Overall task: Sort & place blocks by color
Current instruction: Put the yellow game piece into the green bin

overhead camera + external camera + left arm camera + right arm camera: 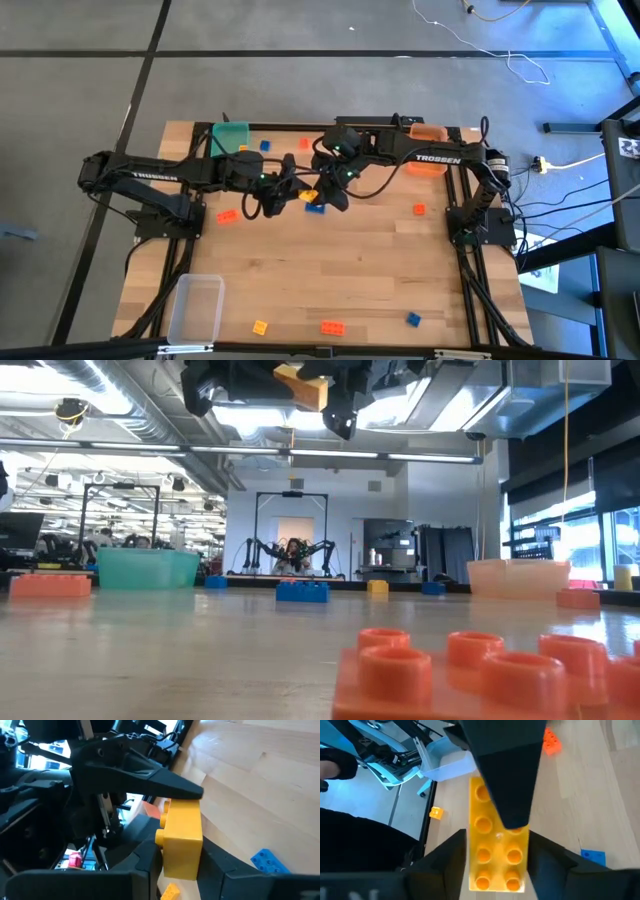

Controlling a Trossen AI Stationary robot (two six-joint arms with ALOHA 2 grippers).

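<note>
Yellow block (309, 194) hangs mid-frame above the table (350, 280), pinched by both the left claw (292, 187) and right claw (327, 188), seemingly a handover toward a sorting bin.

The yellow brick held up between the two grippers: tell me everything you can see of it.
The yellow brick is glossy plastic, oblong, with two rows of round studs on one face. It is off the table, in mid-air above the middle of the wooden tabletop, both arms meeting at it. The right gripper has a finger on either side of it; a finger of the left gripper lies across its studded face. A blue brick lies on the table beneath.
</note>
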